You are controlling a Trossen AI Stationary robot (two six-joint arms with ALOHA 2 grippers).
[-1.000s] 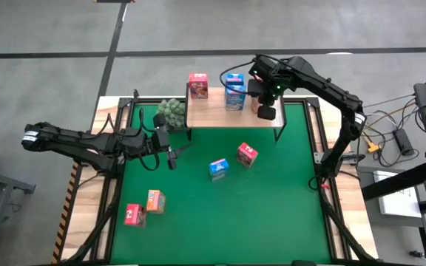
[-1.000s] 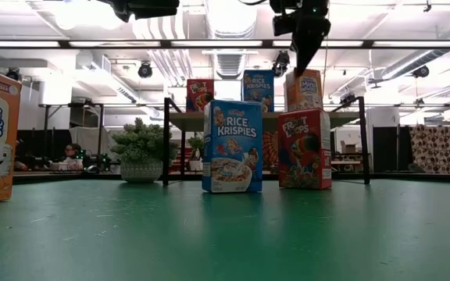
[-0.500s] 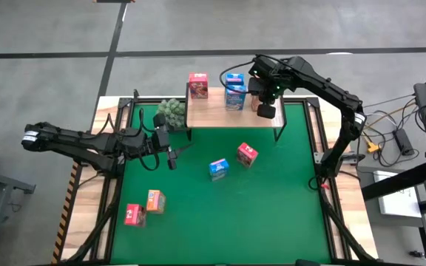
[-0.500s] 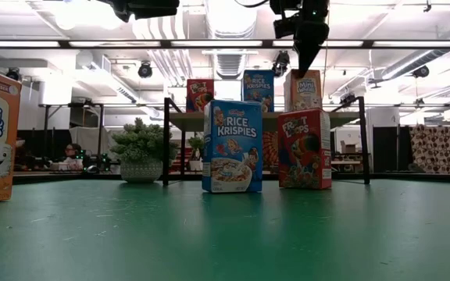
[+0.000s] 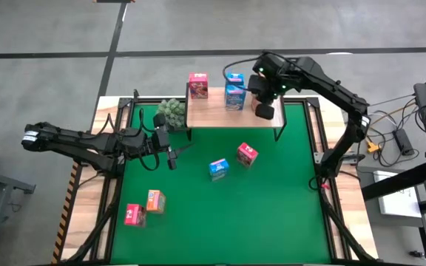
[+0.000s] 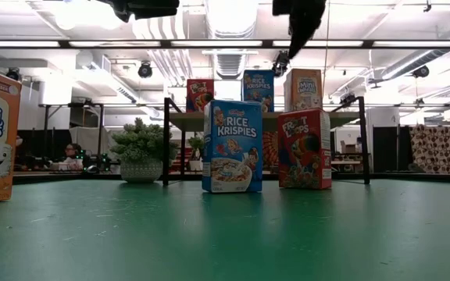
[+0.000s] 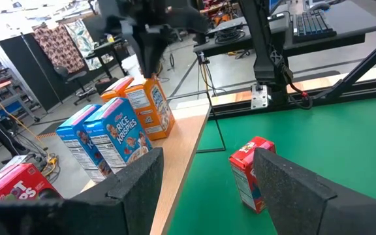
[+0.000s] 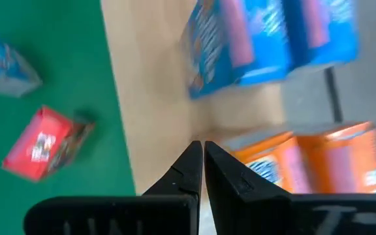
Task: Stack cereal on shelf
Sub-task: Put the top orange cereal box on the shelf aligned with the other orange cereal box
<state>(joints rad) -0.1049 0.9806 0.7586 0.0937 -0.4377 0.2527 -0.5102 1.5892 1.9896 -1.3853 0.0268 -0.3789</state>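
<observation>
The shelf (image 5: 213,114) stands at the mat's far edge. On it stand cereal boxes: a pink-red one (image 5: 197,85), blue ones (image 5: 234,92) and orange ones (image 8: 299,163). My right gripper (image 8: 203,147) is shut with nothing in it, and hangs above the shelf beside the orange boxes (image 6: 304,90). On the green mat stand a blue box (image 5: 218,168), a red box (image 5: 246,154), another red one (image 5: 132,214) and an orange one (image 5: 154,200). My left gripper (image 5: 170,155) waits open over the mat's left part, pointing toward the red box (image 7: 250,173).
A green spiky plant ball (image 5: 171,111) in a pot stands at the shelf's left end. The shelf's thin black legs (image 6: 165,140) stand on the mat (image 5: 272,207). Black frame rails run along the mat's left and right edges.
My right gripper has risen from just over the orange box on the shelf and stays shut. The orange box stands where it was.
</observation>
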